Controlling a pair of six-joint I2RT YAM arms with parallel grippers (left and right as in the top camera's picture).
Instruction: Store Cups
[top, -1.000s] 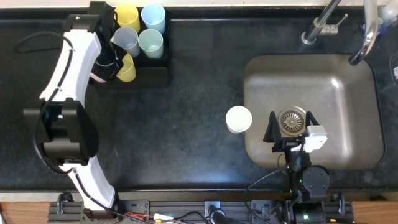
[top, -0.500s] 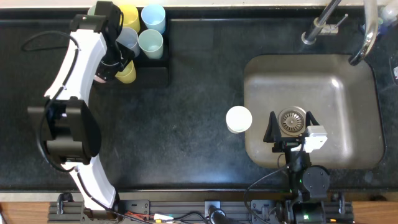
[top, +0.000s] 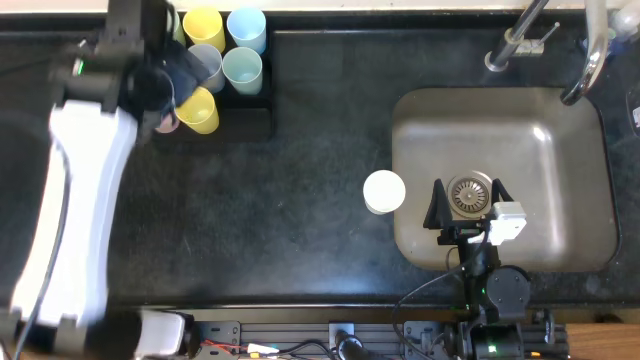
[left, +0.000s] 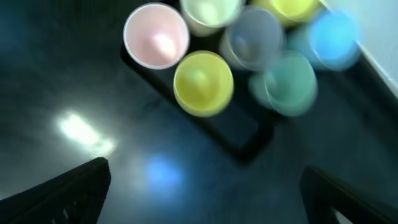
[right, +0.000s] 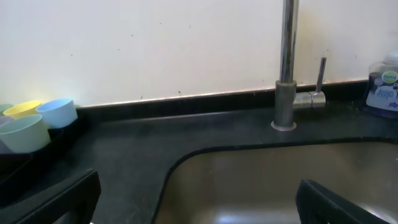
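Observation:
A black tray (top: 250, 122) at the counter's back left holds several upright cups: yellow (top: 203, 22), blue (top: 246, 25), grey (top: 207, 62), teal (top: 242, 68) and a front yellow cup (top: 198, 109). My left gripper (left: 205, 169) hangs open and empty high above them; its view looks down on a pink cup (left: 155, 35), the yellow cup (left: 203, 83) and the teal cup (left: 289, 81). A white cup (top: 384, 191) stands alone on the counter by the sink's left rim. My right gripper (top: 467, 200) sits open and empty over the sink.
The steel sink (top: 560, 140) takes up the right side, with a faucet (right: 286, 62) behind it and a soap bottle (right: 382, 87) at the far right. Dark counter (top: 300, 220) stretches between tray and sink.
My left arm has lifted up and away from the tray, leaving the front yellow cup standing in it. The right arm and white cup have not moved.

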